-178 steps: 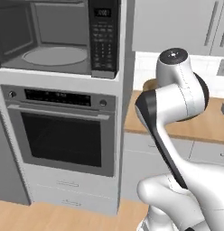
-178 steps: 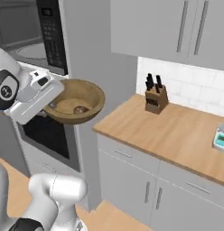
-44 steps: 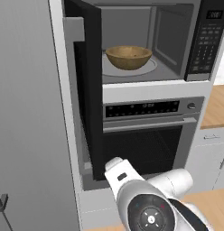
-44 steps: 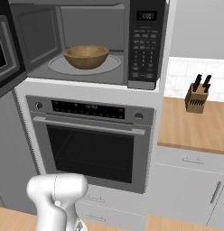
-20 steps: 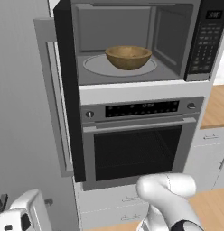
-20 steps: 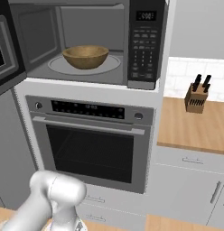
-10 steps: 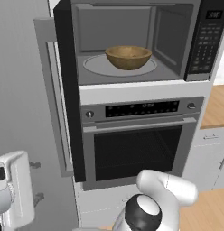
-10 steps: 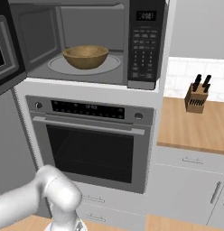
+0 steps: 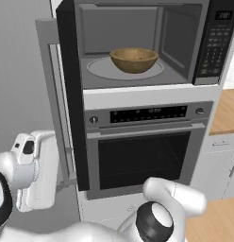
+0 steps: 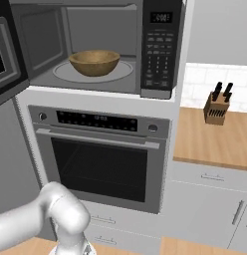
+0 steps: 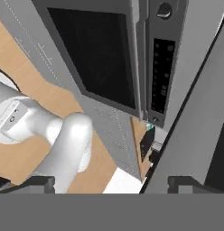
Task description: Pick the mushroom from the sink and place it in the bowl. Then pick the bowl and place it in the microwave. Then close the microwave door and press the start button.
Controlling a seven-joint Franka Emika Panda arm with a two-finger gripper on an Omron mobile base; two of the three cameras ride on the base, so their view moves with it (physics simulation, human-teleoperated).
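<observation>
**Bowl Seated in Open Microwave; Claw Released**

While the microwave door (image 9: 67,94) stands swung out to the left, one microwave (image 10: 95,45) holds one bowl (image 9: 134,59) on its round turntable plate (image 9: 102,69). Bowl contents cannot be made out. One wall oven (image 10: 103,154) sits directly below, door shut. One knife block (image 10: 217,107) stands on the counter (image 10: 215,142). Gripper (image 11: 111,182): jaws spread wide, grasping nothing, low beside the microwave door's edge.

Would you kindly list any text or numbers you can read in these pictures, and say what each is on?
No text can be read.
Microwave clock display: pale digits, too blurred to read.
Microwave keypad: small key labels, illegible.
Oven control panel: faint pale marks, illegible.
</observation>
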